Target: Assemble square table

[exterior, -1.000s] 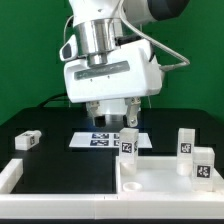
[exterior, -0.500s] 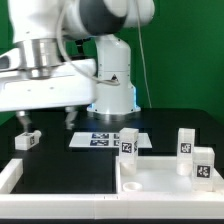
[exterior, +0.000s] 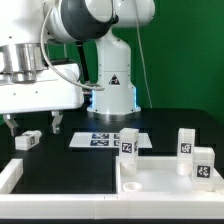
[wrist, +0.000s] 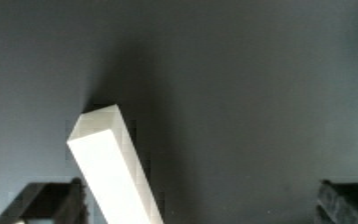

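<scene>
One end effector [exterior: 32,124] hovering over a loose leg [exterior: 28,140] at nine o'clock on the black bench [exterior: 70,165], fingers spread wide, grasping nothing. Square slab [exterior: 160,183] at four o'clock, three legs standing at three of its corners. Marker board [exterior: 100,139] flat near centre.

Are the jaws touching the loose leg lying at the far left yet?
Apart. In the exterior view the gripper hangs open above the leg, its two fingers straddling it with dark table showing between each fingertip and the block.
</scene>
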Available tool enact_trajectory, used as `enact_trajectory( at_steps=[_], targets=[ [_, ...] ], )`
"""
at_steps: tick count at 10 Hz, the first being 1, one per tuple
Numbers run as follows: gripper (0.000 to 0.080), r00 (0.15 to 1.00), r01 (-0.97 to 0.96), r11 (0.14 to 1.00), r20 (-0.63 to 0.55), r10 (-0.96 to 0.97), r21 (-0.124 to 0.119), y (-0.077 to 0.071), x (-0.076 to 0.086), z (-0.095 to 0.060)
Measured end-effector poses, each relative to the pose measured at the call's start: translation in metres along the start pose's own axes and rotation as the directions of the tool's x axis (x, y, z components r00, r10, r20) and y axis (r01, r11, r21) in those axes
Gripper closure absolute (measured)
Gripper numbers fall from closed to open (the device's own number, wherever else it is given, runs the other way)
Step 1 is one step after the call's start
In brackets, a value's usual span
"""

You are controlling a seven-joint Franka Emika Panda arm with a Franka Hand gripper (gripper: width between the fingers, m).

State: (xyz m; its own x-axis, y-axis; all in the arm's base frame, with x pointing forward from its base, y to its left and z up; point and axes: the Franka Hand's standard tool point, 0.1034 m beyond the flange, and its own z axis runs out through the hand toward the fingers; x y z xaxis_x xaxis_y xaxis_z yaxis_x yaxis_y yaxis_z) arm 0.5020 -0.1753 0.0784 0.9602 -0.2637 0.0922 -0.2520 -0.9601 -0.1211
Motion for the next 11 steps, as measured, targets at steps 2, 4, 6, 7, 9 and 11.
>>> enact_trajectory(
  at_steps=[2,4,6,7,9,11],
  targets=[
    [0.015,0.98,-0.035,0.999,0.195,0.029,0.028,0.016,-0.021,0.013],
    [0.015,0.931,-0.082,0.997,0.358,0.072,0.013,0.061,-0.044,0.015],
    [0.015,0.885,-0.117,0.993,0.455,0.095,0.019,0.079,-0.05,0.015],
    [0.015,0.841,-0.122,0.992,0.533,0.089,0.027,0.075,-0.057,0.014],
    [0.015,0.777,-0.121,0.992,0.626,0.068,0.043,0.073,-0.057,0.017],
    [0.015,0.627,-0.139,0.99,0.773,0.098,-0.012,0.036,-0.045,0.01]
  ],
)
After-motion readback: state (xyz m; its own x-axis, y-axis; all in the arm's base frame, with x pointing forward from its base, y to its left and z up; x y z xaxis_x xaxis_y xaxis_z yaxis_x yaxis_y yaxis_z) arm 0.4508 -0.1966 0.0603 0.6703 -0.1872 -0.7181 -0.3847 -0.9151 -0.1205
